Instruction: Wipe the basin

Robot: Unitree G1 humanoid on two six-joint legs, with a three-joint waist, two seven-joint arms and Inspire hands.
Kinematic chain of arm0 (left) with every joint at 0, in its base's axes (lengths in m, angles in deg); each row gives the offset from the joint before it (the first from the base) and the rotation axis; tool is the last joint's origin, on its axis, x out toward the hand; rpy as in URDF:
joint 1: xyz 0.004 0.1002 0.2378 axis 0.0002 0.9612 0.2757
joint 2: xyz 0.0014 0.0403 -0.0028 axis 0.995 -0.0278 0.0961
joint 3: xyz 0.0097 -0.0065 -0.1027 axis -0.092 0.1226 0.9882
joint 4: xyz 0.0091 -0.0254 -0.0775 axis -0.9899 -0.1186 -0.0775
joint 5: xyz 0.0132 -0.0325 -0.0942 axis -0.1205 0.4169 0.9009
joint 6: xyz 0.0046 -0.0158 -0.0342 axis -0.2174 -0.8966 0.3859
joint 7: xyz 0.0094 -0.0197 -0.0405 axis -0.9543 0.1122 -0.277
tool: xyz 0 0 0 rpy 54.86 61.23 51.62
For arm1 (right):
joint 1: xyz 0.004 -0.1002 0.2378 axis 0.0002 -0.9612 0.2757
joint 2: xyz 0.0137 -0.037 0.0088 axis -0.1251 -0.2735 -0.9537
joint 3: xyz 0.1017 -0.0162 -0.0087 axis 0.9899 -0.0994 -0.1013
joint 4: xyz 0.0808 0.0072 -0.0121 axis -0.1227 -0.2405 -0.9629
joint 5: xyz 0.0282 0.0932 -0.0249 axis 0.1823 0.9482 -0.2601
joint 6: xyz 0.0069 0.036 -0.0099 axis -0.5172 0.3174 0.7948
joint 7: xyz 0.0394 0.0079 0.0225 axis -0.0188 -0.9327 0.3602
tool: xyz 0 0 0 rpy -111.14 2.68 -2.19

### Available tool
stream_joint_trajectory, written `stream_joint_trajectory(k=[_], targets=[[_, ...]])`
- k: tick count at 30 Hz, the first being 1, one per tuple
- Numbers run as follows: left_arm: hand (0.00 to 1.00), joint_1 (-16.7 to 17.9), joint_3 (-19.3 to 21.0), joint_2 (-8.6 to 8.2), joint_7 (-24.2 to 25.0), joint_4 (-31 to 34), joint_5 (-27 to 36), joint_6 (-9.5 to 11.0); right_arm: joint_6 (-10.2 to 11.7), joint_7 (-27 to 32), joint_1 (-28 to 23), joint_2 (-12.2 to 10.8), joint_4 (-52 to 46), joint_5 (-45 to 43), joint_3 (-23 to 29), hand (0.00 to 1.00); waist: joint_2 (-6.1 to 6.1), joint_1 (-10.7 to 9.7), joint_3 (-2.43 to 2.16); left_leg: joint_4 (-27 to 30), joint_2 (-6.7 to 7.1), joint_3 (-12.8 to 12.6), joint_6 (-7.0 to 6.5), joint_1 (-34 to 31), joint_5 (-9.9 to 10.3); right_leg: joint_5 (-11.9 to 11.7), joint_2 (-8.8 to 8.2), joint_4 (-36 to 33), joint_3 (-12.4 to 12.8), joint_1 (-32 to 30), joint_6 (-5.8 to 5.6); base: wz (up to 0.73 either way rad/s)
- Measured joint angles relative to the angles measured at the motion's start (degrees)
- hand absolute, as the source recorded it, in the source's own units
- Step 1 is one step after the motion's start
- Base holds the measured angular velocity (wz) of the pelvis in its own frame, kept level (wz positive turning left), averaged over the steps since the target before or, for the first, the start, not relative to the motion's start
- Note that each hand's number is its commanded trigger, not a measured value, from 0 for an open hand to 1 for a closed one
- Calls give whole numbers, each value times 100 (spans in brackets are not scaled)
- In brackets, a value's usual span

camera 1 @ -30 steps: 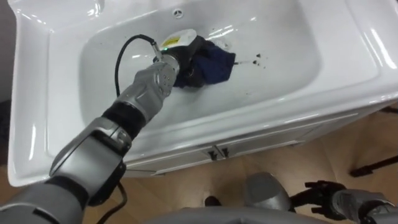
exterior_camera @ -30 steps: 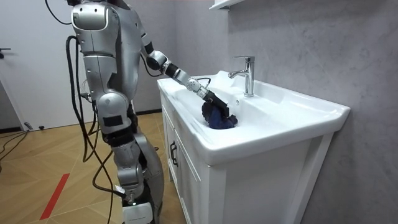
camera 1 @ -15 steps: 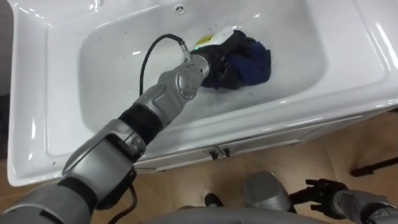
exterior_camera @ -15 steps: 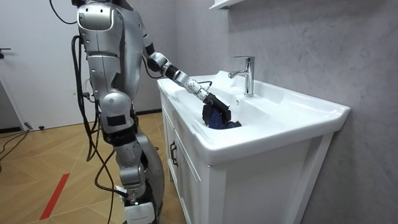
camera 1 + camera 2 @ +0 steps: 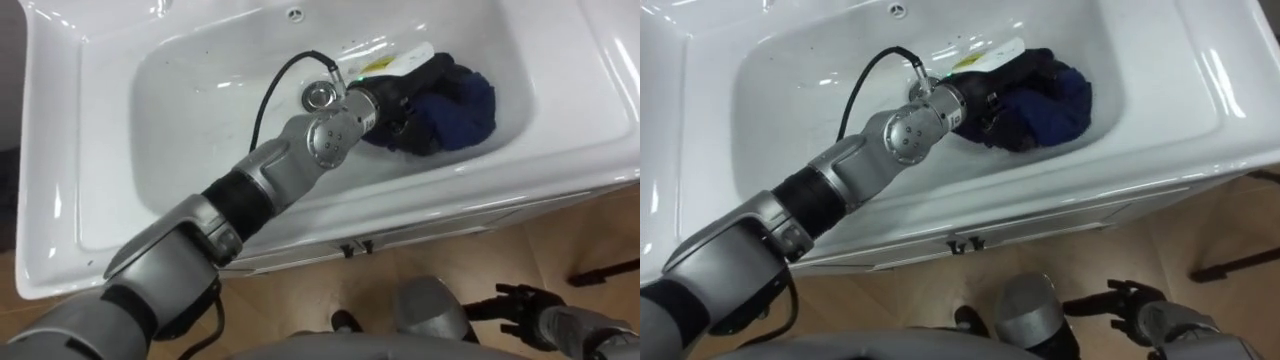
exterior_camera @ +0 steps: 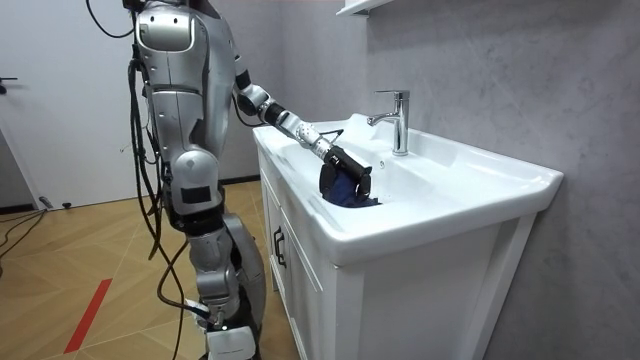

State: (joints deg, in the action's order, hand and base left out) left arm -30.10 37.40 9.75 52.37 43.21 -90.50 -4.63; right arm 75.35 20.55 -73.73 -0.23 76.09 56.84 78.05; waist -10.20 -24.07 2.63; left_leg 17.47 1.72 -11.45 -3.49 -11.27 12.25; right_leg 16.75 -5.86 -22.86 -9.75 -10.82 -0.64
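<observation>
A white basin point(image 5: 180, 120) is set in a vanity top, with a metal drain point(image 5: 319, 95) at its middle. My left arm reaches into it from the lower left. My left hand point(image 5: 405, 95) is shut on a dark blue cloth point(image 5: 465, 105) and presses it against the basin's right side. In the room view the same hand point(image 6: 347, 163) holds the cloth point(image 6: 345, 192) down inside the basin point(image 6: 440, 190). My right hand point(image 5: 520, 303) hangs low at the lower right, below the vanity's front, with relaxed fingers.
A chrome tap point(image 6: 398, 120) stands at the basin's back edge. Below the front edge are white cabinet doors with small handles point(image 5: 350, 245). I stand on a wooden floor point(image 6: 80, 290) in front of the vanity, with a grey wall point(image 6: 500, 70) behind it.
My left hand has slid the cloth to the right across the basin bottom, over the dark specks. The drain it covered now shows. The right hand has stayed put.
</observation>
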Motion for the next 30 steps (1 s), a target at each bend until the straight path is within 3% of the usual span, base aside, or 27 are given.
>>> stream_joint_trajectory(k=[12, 18, 25, 30], targets=[[100, 1, -15, -24, 123, 91, -21, 5, -24, -69, -7, 30, 139, -50, -6, 0, 5, -6, 6, 0, -1, -26, 0, 59, 0, 0, -10, 21, -45, 68, 0, 1], [100, 81, -32, -14, 75, -128, -47, 49, -178, -60, -54, 44, -33, -29, 0, 0, 46, 39, 30, -22, -4, -121, 1, 272, 1, 26, -15, 76, 85, 192, -5, -11], [100, 532, 388, 22, -62, -622, -97, 298, -321, -57, -107, 67, -217, -85, 139, 0, 96, 67, 19, -47, -12, -123, 2, 336, 1, 20, 15, 91, 30, 260, 5, 1], [100, 651, 809, 80, -273, -1554, -474, 457, -402, -57, -140, 66, -271, -202, 399, 0, 186, 130, -5, -218, -17, -218, 3, 681, 2, 14, 71, 221, 156, 542, -3, -12]])
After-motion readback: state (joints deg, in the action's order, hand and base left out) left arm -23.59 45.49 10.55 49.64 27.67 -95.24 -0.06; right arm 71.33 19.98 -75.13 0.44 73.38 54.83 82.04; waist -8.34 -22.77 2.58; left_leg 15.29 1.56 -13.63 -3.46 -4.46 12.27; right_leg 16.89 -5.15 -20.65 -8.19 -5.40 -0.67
